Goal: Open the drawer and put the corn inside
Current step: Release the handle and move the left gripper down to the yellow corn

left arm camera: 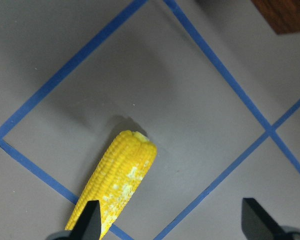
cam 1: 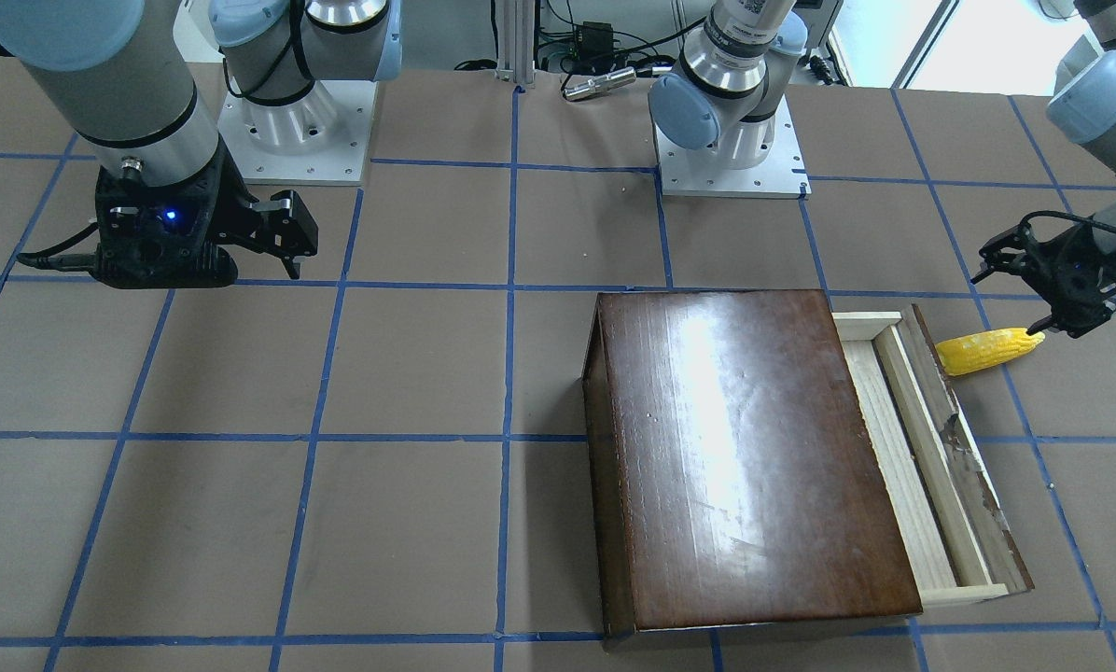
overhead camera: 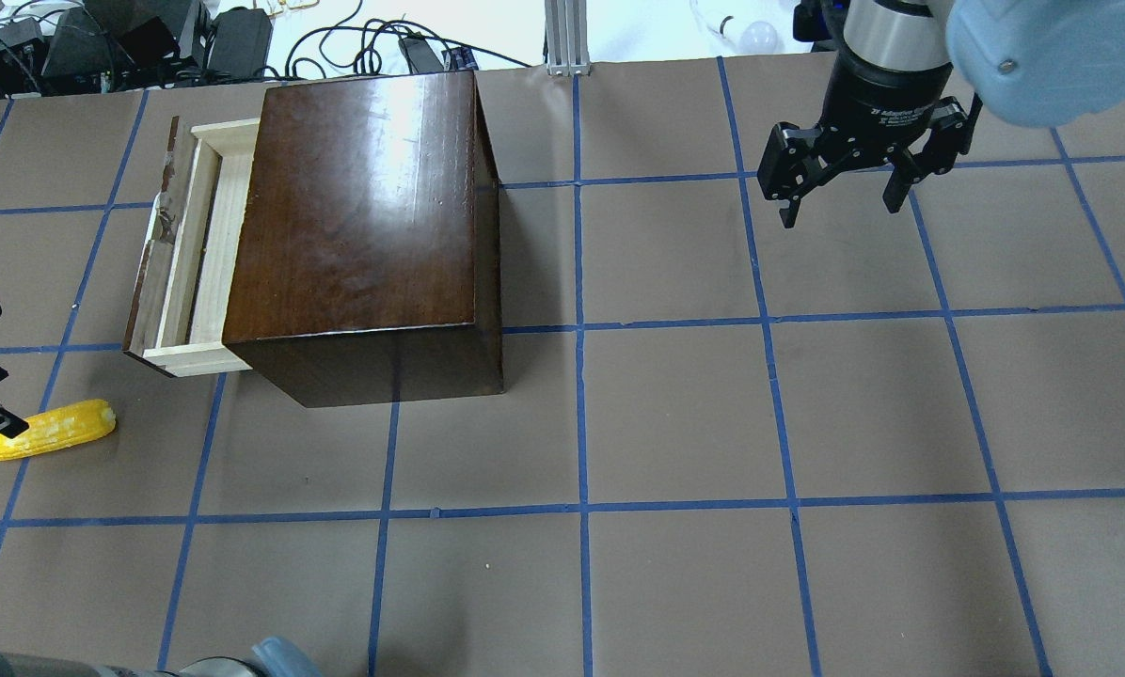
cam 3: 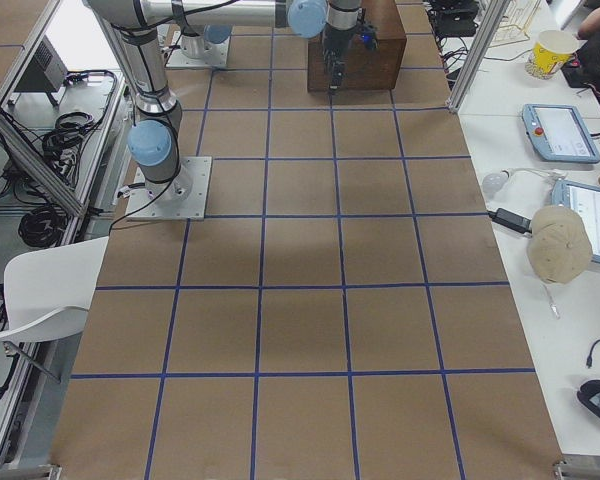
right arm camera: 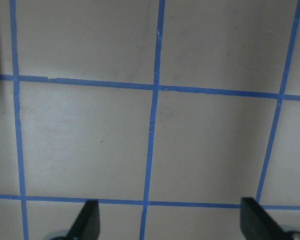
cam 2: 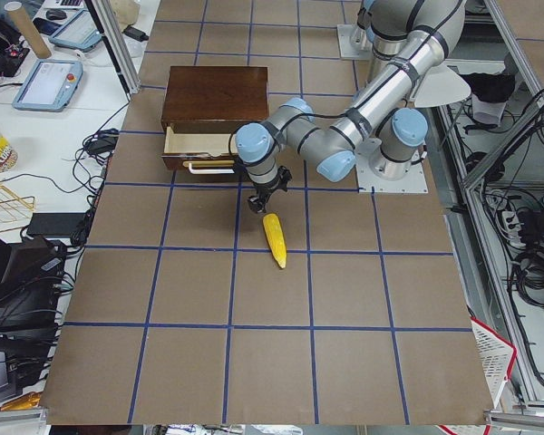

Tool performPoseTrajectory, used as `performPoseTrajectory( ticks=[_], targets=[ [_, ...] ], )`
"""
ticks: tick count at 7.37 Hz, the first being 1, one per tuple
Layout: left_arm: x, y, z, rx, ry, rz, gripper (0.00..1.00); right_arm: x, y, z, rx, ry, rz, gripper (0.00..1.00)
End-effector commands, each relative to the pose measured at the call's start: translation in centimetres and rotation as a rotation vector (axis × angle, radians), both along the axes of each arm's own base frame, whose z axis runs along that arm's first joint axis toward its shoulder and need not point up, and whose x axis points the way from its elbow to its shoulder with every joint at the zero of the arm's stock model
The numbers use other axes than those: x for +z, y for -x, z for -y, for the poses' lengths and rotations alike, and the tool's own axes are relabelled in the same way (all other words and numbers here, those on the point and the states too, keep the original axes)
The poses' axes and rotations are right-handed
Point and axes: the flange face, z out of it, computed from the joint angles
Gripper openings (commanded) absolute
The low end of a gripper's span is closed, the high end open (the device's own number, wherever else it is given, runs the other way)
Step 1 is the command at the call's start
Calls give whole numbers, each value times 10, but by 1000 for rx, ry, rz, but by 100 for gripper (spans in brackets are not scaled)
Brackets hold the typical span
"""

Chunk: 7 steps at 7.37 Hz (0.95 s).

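The brown worktop [overhead camera: 675,414] is marked off in squares by blue tape. At the far left of the overhead view, the left end effector [left arm camera: 172,217] hangs well above the worktop with its fingers spread wide, one fingertip [left arm camera: 91,220] over the corn [overhead camera: 43,431]; it does not touch. The corn lies flat on the worktop, outside the drawer [overhead camera: 196,244], which stands partly pulled out of the dark box [overhead camera: 365,207]. Far to the right, the right end effector [overhead camera: 840,214] hovers open over bare squares.
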Motion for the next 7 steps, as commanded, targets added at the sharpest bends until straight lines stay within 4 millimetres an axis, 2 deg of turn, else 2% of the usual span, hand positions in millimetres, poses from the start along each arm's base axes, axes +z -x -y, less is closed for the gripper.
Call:
performPoseTrajectory(
  ticks=[1,4,5,7],
  targets=[
    [-40,-7,-32,-184,80,85,100,0,0,0,1,0,0,100],
    [-58,-16,-33,-375,107,22,100,0,0,0,-1,0,0,100],
    [-66,-18,-26,-389,134,-8,100,0,0,0,-1,0,0,100],
    [-63,-31,-5,-429,181,1,100,0,0,0,1,0,0,100]
  ],
)
